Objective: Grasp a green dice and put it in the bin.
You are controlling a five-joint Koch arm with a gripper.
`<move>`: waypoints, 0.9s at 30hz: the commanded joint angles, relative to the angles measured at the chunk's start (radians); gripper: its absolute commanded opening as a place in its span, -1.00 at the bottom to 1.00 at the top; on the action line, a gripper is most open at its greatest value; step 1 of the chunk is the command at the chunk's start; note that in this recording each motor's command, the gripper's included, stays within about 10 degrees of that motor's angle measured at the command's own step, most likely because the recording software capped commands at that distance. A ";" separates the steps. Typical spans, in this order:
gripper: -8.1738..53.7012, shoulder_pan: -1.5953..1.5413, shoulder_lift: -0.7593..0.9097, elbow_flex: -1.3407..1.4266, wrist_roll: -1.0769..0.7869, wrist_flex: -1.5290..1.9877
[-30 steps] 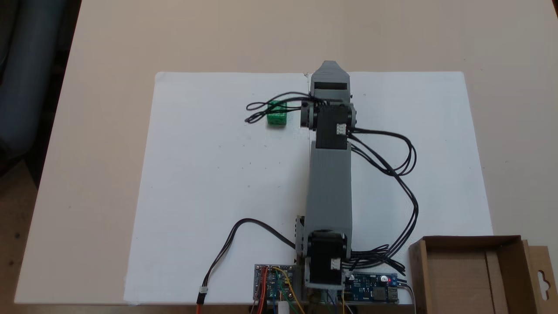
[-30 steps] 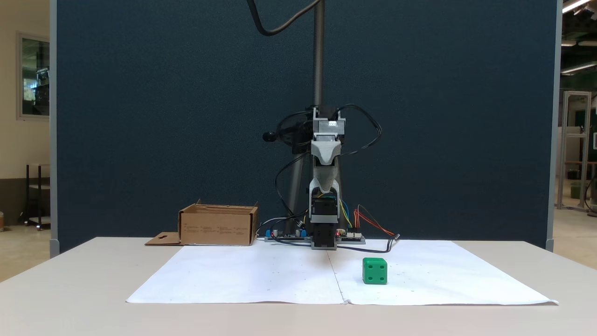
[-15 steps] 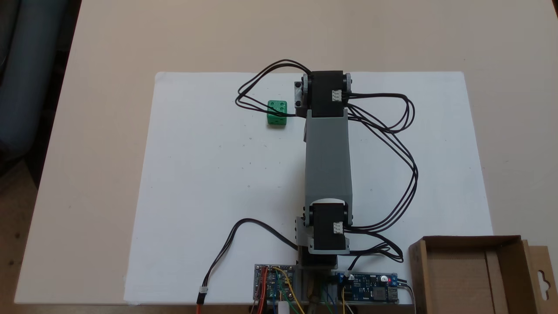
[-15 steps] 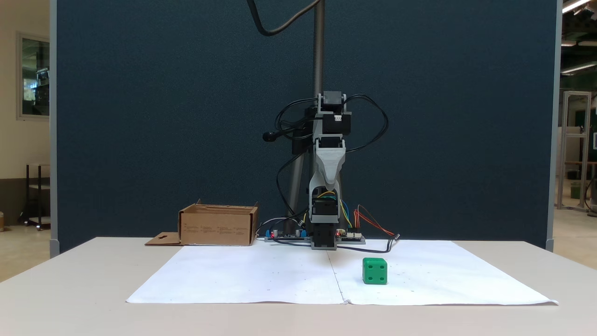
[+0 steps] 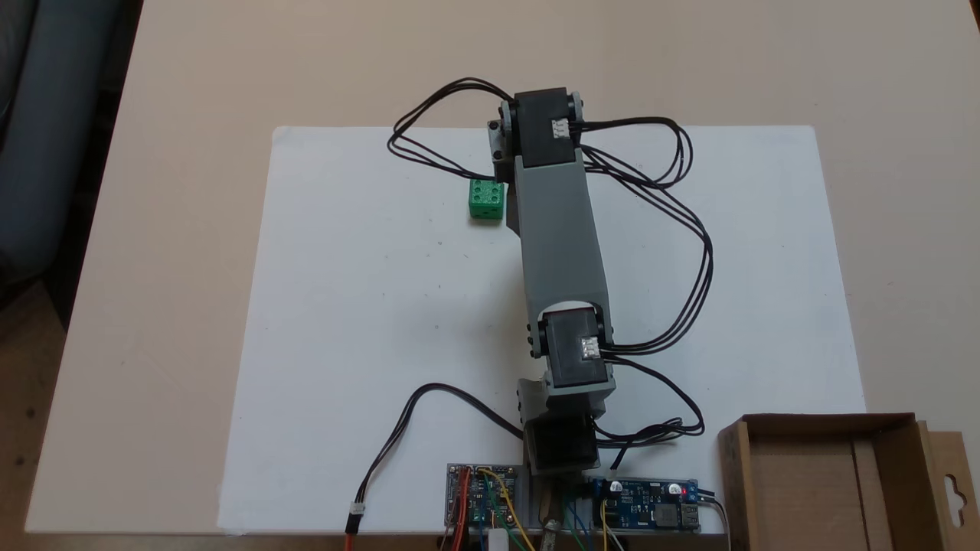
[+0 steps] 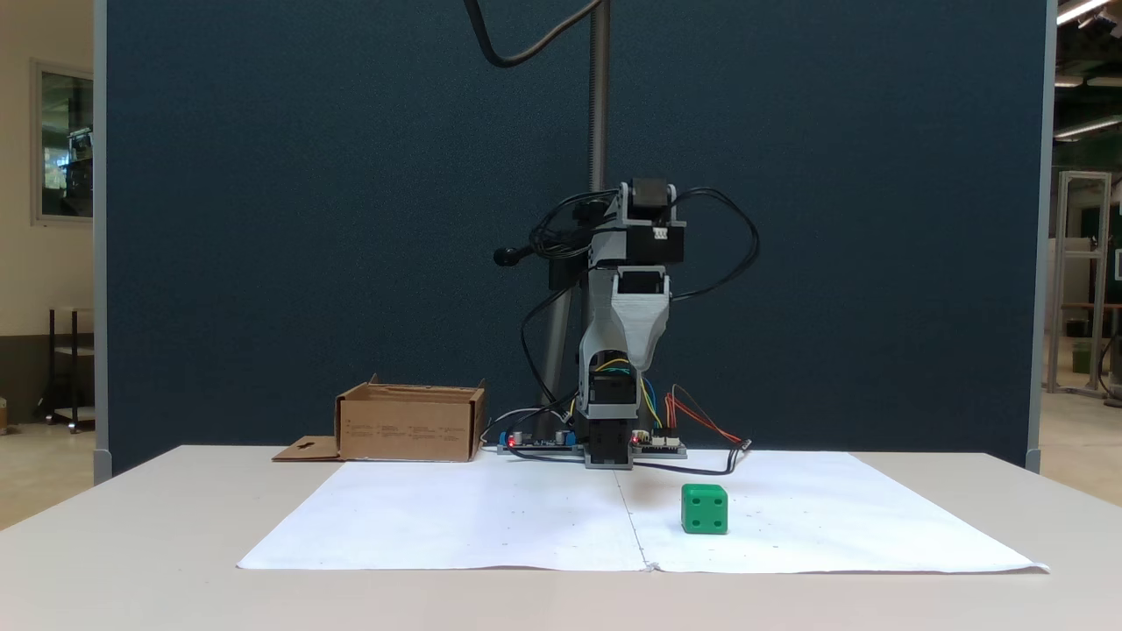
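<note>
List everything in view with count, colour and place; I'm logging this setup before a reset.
Dice: one, green, on the white sheet, left of the arm in the top-down fixed view.
Box: one, brown cardboard, open top, at the table's lower right corner in that view, flap with a hang-hole beside it.
Paper sheet: one, white, spread over the table.
Table: one, beige.
Circuit boards: two, at the arm's base, with coloured wires.
Partition: one, dark blue, behind the table.
Arm: one, grey and black with black cables, stretched over the sheet.
Gripper: one, grey, pointing down, state unclear.
</note>
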 commanded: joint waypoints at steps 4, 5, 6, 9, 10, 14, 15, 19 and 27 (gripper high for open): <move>0.67 -0.032 -0.006 -0.081 0.095 -0.008; 0.67 -0.032 -0.008 -0.087 0.097 -0.021; 0.67 -0.032 -0.015 -0.097 0.097 -0.034; 0.67 -0.037 -0.057 -0.138 0.095 -0.054; 0.67 -0.044 -0.060 -0.152 0.095 -0.054; 0.67 -0.071 -0.087 -0.195 0.094 -0.055; 0.67 -0.072 -0.089 -0.198 0.092 -0.054; 0.68 -0.077 -0.097 -0.198 0.057 -0.060; 0.69 -0.077 -0.149 -0.262 0.031 -0.069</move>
